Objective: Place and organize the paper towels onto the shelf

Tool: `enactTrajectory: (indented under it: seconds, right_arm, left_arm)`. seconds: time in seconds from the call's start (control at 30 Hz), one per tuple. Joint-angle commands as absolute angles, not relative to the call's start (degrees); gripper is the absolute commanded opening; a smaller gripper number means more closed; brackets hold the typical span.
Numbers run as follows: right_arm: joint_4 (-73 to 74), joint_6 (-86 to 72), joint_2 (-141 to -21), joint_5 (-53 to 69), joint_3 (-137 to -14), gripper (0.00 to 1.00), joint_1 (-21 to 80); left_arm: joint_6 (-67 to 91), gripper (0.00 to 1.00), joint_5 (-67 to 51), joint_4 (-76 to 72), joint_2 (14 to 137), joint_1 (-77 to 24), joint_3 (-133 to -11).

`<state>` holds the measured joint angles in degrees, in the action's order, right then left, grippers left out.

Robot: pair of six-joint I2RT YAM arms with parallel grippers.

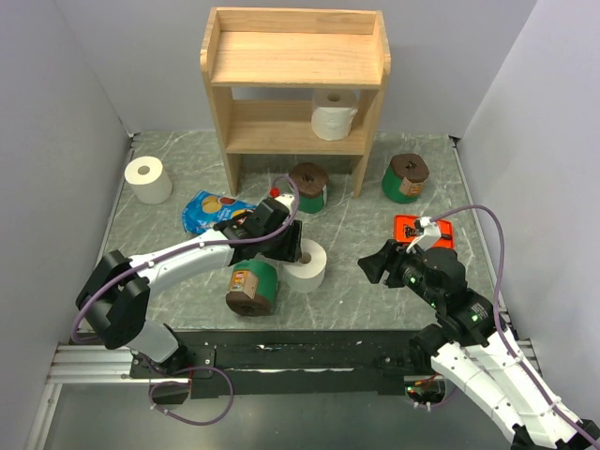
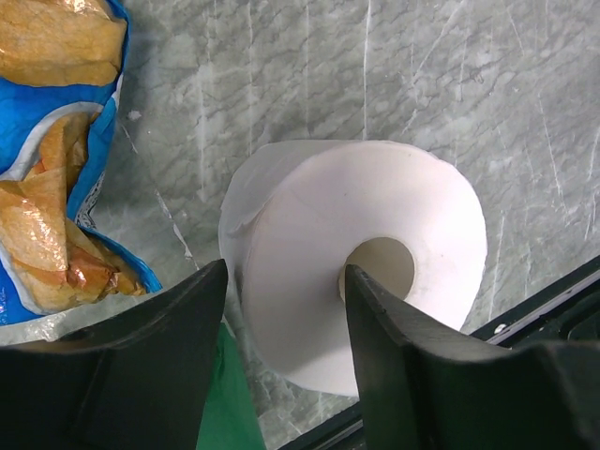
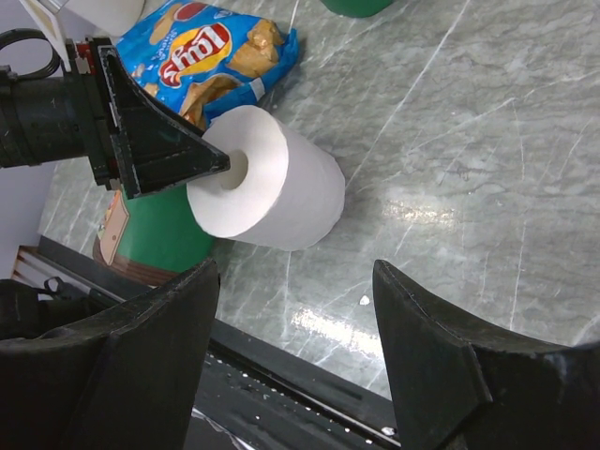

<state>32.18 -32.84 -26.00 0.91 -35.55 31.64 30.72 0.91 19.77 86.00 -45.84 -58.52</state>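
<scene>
One white roll [image 2: 309,216], wall between fingers [image 2: 159,356] of left gripper [image 2: 281,281]

Overhead view from behind, left wrist close over white roll [image 2: 309,244], right wrist shares it obliquely

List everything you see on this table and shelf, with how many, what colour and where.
shelf: one, light wood, far centre
white paper towels: three, white, shelf's lower tier, far left, centre
green paper towels: three, green with brown ends, before shelf, right of shelf, near centre
chip bag: one, blue, left of centre
flat package: one, orange, right, partly hidden
table: one, grey marbled, under everything
left gripper: one, black, astride centre white roll's wall
right gripper: one, black, open, above table
</scene>
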Motion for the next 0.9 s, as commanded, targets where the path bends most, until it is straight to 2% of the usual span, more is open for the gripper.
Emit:
enactTrajectory:
  seconds: [0.0,0.23,0.4,0.53,0.8,0.87]
  right_arm:
    - [31.6,-31.6,-25.7,0.1,-35.5,0.74,31.7]
    - [32.4,-31.2,-24.9,-1.8,-36.0,0.74,31.7]
    - [32.9,-31.0,-23.6,-2.5,-36.2,0.74,31.8]
    - [34.1,-30.9,-22.6,-3.8,-36.6,0.74,31.8]
    - [35.1,-31.1,-20.0,-4.1,-37.9,0.74,31.8]
    - [35.4,-31.0,-19.8,-4.3,-38.3,0.74,31.8]
  left_arm:
    - [31.5,0.59,0.4,18.2,85.8,-46.2,-60.3]
    - [31.2,0.62,0.4,20.2,86.7,-46.2,-61.3]
    - [31.1,0.55,0.4,20.1,87.6,-46.5,-61.7]
    - [31.7,0.43,0.4,20.2,86.4,-46.7,-61.9]
    - [35.2,0.38,-0.2,22.2,82.1,-46.6,-67.1]
    - [35.6,0.36,3.6,24.1,81.4,-46.6,-70.1]
